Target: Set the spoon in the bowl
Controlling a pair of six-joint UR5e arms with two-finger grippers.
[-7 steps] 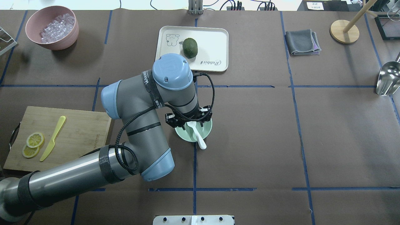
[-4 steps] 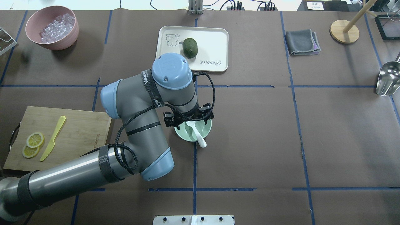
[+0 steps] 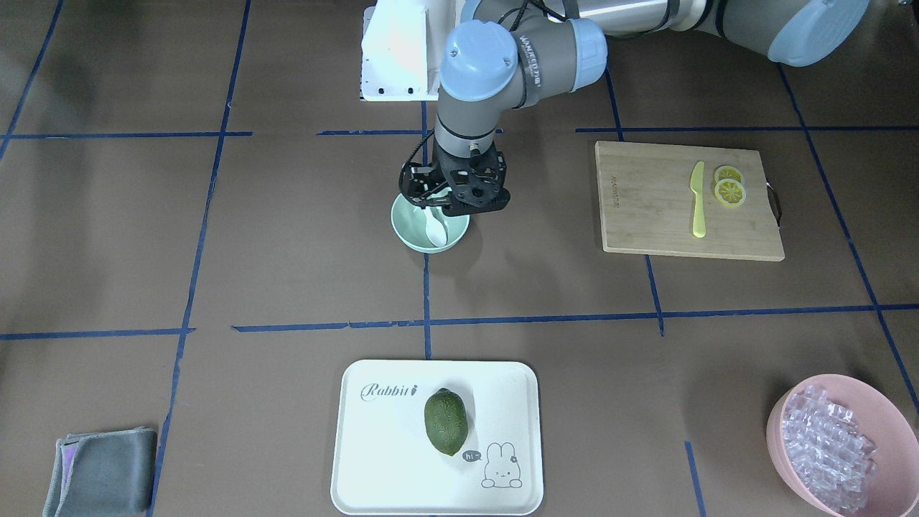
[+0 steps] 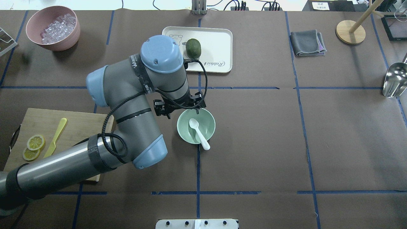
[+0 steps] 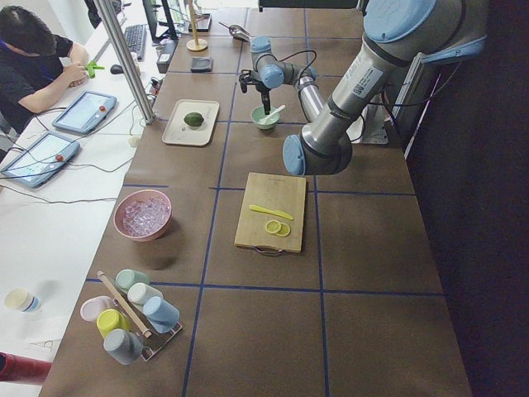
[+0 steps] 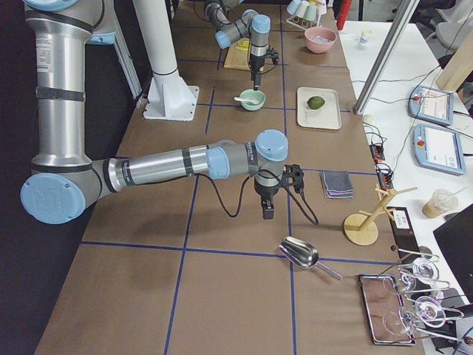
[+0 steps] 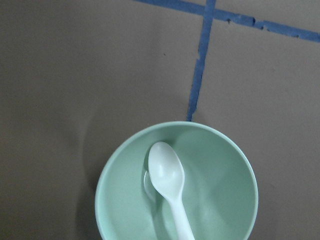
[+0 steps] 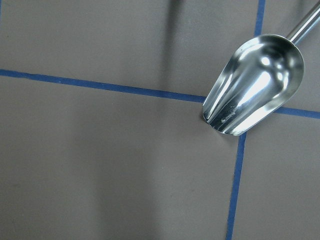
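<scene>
We are holding the left gripper point(image 3: 452, 203) spread and empty near the bowl point(image 4: 208, 124), midway between the counter's ends, since the spoon point(image 4: 197, 128) is resting inside.

The spoon point(image 4: 198, 133) is white and the bowl point(image 4: 183, 127) pale mint green. The desk point(image 4: 254, 143) is dark brown with a blue grid pattern. The tray point(image 4: 219, 41) is cream with a rabbit drawing, the fruit point(image 4: 193, 48) dark green, the knife point(image 4: 54, 140) yellow.
</scene>
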